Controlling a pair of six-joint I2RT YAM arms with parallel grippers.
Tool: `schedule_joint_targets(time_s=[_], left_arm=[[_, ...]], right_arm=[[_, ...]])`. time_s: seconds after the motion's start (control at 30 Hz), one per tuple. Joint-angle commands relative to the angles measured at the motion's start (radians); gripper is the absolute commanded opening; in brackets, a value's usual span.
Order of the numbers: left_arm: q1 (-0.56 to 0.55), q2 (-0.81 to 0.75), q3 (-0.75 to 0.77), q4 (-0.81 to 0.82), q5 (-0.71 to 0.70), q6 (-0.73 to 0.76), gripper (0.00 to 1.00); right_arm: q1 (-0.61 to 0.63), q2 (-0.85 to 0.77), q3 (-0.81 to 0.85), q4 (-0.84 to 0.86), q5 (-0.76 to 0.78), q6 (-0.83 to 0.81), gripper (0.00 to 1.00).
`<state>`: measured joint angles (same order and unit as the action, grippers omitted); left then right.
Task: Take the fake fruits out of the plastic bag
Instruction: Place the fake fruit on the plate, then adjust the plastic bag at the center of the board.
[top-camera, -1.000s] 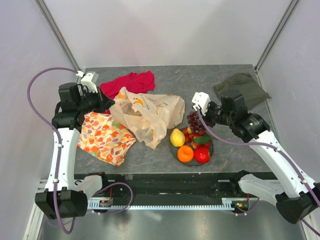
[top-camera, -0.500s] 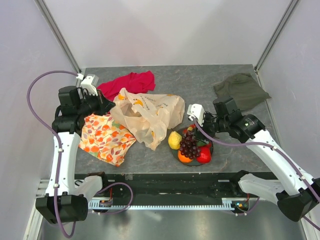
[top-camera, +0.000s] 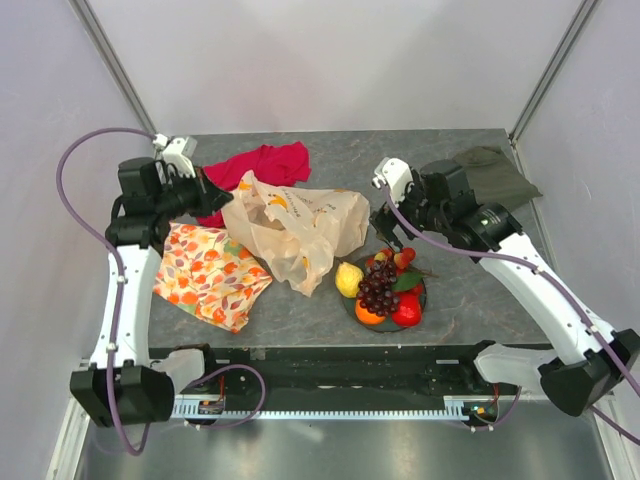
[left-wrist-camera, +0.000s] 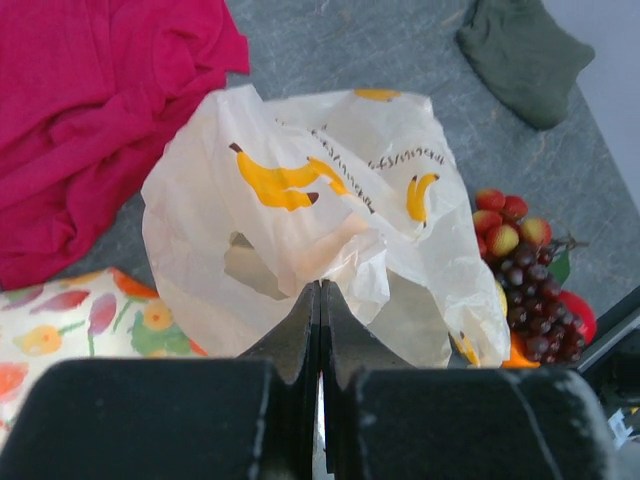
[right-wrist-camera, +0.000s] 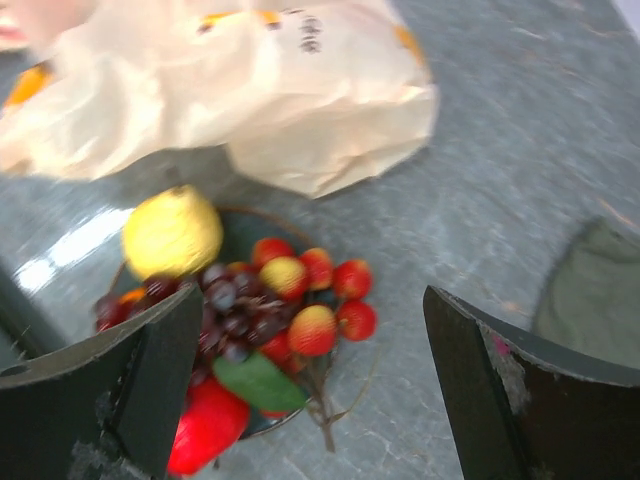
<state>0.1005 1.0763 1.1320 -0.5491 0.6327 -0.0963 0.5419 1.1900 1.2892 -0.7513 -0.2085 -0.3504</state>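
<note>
Top view: the plastic bag, crumpled translucent beige, lies just beyond the left gripper. The fake fruits sit heaped just below the right gripper.

Left wrist view: yellow banana prints show on the bag. The fingers are pressed together with their tips against its film; whether any is caught, I cannot tell.

Right wrist view: the fingers are spread wide and empty. A yellow pear, grapes, berries and a red apple lie on a dark plate beneath the gap, with the bag ahead.

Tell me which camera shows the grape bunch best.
Top external: the whole grape bunch lies sharp and uncovered. The right wrist view is closer but blurred. The left wrist view catches it only at its right edge, beside the plastic bag.
</note>
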Motion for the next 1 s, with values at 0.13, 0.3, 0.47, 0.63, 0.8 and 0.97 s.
schedule_joint_targets(time_s=[0.13,0.3,0.47,0.63,0.8,0.97], left_arm=[[0.001,0.305,0.308,0.239,0.148,-0.284,0.02],[-0.05,0.494,0.494,0.328,0.182,-0.401,0.02],[-0.188,0.696,0.819,0.354,0.179,-0.327,0.02],[-0.278,0.836,1.079,0.38,0.159,-0.275,0.01],[-0.346,0.889,1.21,0.457,0.136,-0.234,0.01],[-0.361,0.876,1.194,0.434,0.104,-0.197,0.2]], right_arm=[[-0.054,0.097,0.088,0.141,0.271,0.085,0.98],[-0.131,0.143,0.119,0.144,0.398,0.12,0.98],[-0.204,0.192,0.148,0.144,0.422,0.125,0.98],[-0.252,0.218,0.15,0.144,0.445,0.148,0.98],[-0.301,0.232,0.154,0.144,0.425,0.165,0.98],[-0.316,0.238,0.145,0.155,0.382,0.177,0.98]])
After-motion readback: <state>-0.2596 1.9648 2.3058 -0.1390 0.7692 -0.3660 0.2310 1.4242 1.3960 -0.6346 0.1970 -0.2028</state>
